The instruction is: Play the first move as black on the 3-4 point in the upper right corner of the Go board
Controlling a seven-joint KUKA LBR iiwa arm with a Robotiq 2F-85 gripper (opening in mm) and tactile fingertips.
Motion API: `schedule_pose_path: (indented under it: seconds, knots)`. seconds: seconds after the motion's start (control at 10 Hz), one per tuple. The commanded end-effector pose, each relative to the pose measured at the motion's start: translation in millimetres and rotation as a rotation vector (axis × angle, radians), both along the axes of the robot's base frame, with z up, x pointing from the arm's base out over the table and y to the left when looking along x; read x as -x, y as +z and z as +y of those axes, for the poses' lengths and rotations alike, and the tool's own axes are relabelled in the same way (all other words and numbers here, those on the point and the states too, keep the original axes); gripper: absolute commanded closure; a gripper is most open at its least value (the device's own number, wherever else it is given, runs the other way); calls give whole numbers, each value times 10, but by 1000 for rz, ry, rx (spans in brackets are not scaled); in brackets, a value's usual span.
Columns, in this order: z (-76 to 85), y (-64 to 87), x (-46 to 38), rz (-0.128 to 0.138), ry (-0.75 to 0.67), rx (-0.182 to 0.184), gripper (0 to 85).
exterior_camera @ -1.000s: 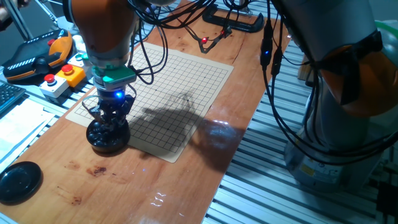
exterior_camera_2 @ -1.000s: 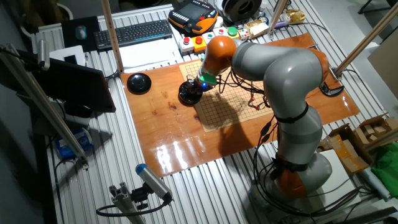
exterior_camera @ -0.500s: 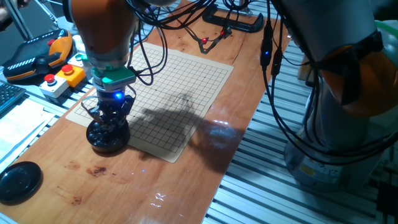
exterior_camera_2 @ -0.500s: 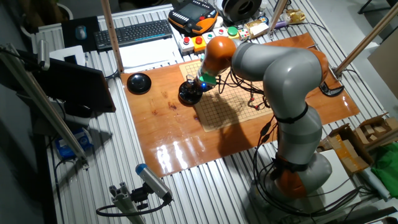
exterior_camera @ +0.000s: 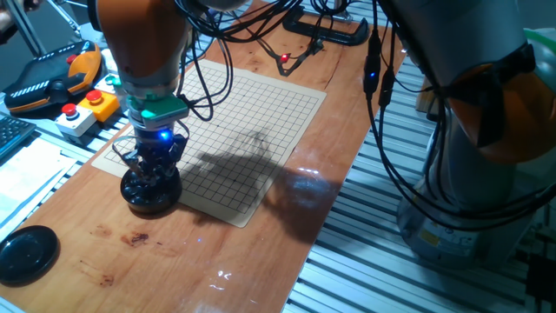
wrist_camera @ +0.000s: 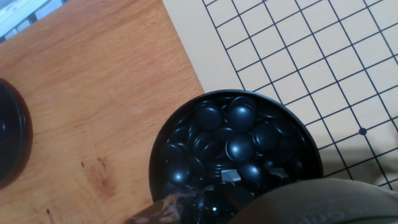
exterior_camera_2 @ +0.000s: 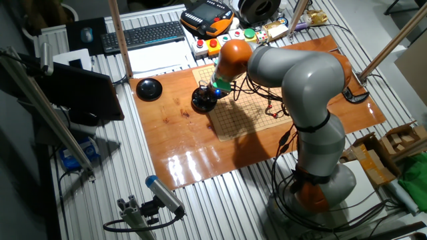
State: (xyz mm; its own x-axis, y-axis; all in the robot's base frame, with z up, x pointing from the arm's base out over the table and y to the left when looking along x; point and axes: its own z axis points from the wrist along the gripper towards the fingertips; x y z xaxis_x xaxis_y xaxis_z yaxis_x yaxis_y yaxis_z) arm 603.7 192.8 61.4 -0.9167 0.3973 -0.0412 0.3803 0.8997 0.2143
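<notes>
In one fixed view, the gripper (exterior_camera: 153,170) was seen lowered into the round black bowl (exterior_camera: 150,193), which stood on the near left edge of the Go board (exterior_camera: 252,113). No stone was seen on the grid, so the move was judged not yet played: a stone had still to be picked, carried across the board and set on the 3-4 point. The jaws were partly open. A black lid (exterior_camera: 26,253) lay on the table (exterior_camera: 287,235), well apart from the bowl, and a control pendant (exterior_camera: 54,76) and a button box (exterior_camera: 85,109) were placed beyond the board's far left edge.

In the other fixed view, the gripper (exterior_camera_2: 207,93) was shown over the bowl (exterior_camera_2: 203,101), with a keyboard (exterior_camera_2: 143,35) behind the table. Only the bowl was seen standing partly on the board (exterior_camera_2: 243,110) itself; the arm and dangling cables (exterior_camera_2: 267,107) hung above it.

In the hand view, the bowl (wrist_camera: 158,155) was found full of black stones (wrist_camera: 240,148), partly overlapping the board (wrist_camera: 311,68). The fingertips were blurred at the lower edge, so it could not be told whether a stone was pinched. The target crossing was out of this view.
</notes>
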Motion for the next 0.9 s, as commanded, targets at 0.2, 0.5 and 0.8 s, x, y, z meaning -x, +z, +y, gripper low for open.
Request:
schedule_pose_path:
  seconds: [0.2, 0.5, 0.8]
  knots:
    - [4, 2, -1, -2, 1, 2, 540]
    - [-11, -3, -10, -2, 4, 4, 553]
    - [-35, -17, -17, -4, 10, 5, 570]
